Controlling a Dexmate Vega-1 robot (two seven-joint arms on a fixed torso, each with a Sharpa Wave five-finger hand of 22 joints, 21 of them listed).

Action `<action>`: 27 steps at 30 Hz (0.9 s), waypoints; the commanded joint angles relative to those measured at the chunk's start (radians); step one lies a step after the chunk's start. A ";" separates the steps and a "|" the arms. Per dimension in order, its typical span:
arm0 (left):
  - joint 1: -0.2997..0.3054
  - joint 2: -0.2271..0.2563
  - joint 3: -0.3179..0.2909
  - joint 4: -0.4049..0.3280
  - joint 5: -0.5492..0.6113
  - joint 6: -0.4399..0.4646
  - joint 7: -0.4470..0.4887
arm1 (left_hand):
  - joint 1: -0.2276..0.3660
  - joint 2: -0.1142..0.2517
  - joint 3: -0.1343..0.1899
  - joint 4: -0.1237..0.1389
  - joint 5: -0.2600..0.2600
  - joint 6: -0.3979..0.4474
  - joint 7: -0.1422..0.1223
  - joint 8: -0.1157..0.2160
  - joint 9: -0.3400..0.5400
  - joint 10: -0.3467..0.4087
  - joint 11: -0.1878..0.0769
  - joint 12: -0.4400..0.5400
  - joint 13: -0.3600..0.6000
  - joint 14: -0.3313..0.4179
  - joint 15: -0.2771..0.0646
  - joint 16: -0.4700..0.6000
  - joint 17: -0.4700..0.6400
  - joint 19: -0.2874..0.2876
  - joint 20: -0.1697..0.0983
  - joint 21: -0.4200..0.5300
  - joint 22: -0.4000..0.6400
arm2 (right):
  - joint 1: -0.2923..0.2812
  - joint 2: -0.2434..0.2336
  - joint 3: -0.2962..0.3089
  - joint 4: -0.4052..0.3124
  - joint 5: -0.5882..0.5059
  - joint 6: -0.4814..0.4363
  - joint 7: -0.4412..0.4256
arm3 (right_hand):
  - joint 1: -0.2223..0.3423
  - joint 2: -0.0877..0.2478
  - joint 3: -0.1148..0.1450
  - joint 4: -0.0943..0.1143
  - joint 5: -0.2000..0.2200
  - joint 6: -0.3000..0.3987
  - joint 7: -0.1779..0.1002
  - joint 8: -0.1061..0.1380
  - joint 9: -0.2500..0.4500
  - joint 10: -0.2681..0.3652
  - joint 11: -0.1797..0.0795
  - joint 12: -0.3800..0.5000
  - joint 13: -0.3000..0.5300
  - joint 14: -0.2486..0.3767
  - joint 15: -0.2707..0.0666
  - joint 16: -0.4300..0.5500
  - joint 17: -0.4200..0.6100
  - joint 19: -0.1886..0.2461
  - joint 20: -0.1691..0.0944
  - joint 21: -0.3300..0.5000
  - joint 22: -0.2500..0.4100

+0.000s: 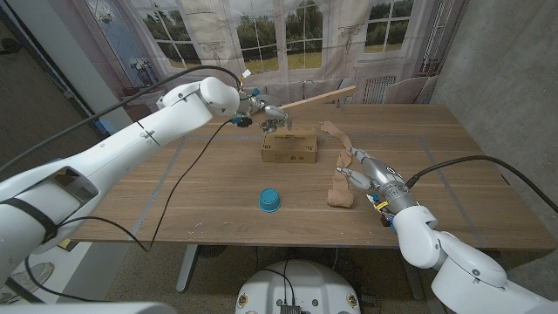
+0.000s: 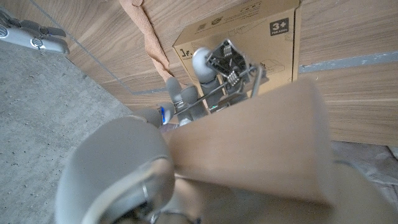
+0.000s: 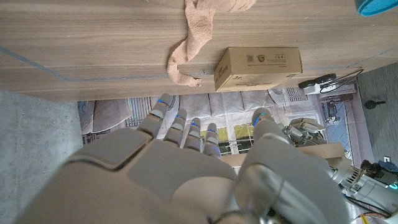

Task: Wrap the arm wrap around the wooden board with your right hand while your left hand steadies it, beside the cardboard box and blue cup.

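**Wrap to be picked up while the board is held still**

Over the far side of the bench [image 1: 218, 196], the wooden board [image 1: 318, 98] is held up in the air by the left hand [image 1: 258, 110]. The fingers of that hand are closed around 1 end of it, and the other end sticks out past the cardboard box [image 1: 289, 145]. In the left wrist view the board [image 2: 261, 146] is seen close up, gripped above the box [image 2: 242, 46].

The arm wrap [image 1: 338, 166] is lying on the bench as a long tan strip. It runs from just behind the box, past the box's right side, down to a rolled end nearer the robot. It is not on the board yet. The blue cup [image 1: 269, 201] is standing well apart, in front of the box.

The right hand [image 1: 359, 170] is well above the wrap, beside it. Its fingers look wide apart with nothing held.

The step now seems to be picking up the wrap. It would best be pinched near 1 end, so a long tail can hang free. The cloth is soft and floppy, so a firm pinch is needed. The board should be kept still and away from the box, so room is left for winding. The wrap should be lifted slowly so the box is not dragged along.
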 commanded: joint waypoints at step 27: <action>0.001 0.010 -0.004 -0.016 -0.035 0.025 -0.013 | 0.001 0.022 0.004 0.000 0.003 -0.003 0.008 0.011 0.000 0.015 -0.005 0.274 0.005 0.096 -0.099 0.089 0.300 -0.006 -0.088 0.080 -0.010 | 0.219 0.079 -0.251 0.078 -0.400 -0.218 0.433 | 0.079 -0.056 0.008 -0.015 0.000 -0.065 -0.025 0.001 0.006 -0.062 -0.017 -0.006 0.003 -0.035 -0.017 -0.022 0.001 0.008 -0.007 -0.014 -0.001</action>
